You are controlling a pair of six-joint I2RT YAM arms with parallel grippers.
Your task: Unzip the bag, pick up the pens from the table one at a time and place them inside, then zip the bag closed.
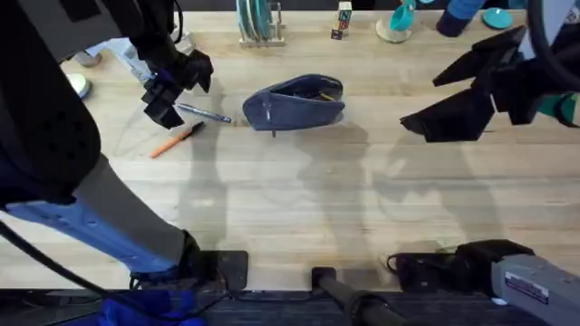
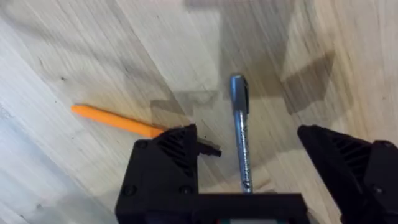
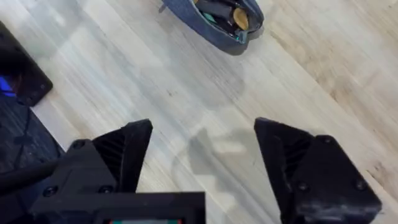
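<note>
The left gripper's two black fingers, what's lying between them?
The silver pen lies on the table between the open left gripper fingers, seen in the left wrist view. The orange pen lies outside.

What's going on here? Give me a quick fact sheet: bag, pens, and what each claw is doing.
bag: on the table, unzipped, things visible inside
silver pen: lying on the table, between the left gripper's fingers
orange pen: lying on the table beside the silver pen
left gripper: open, above the silver pen, not gripping it
right gripper: open, empty, above bare table to one side of the bag
pens left on the table: two
</note>
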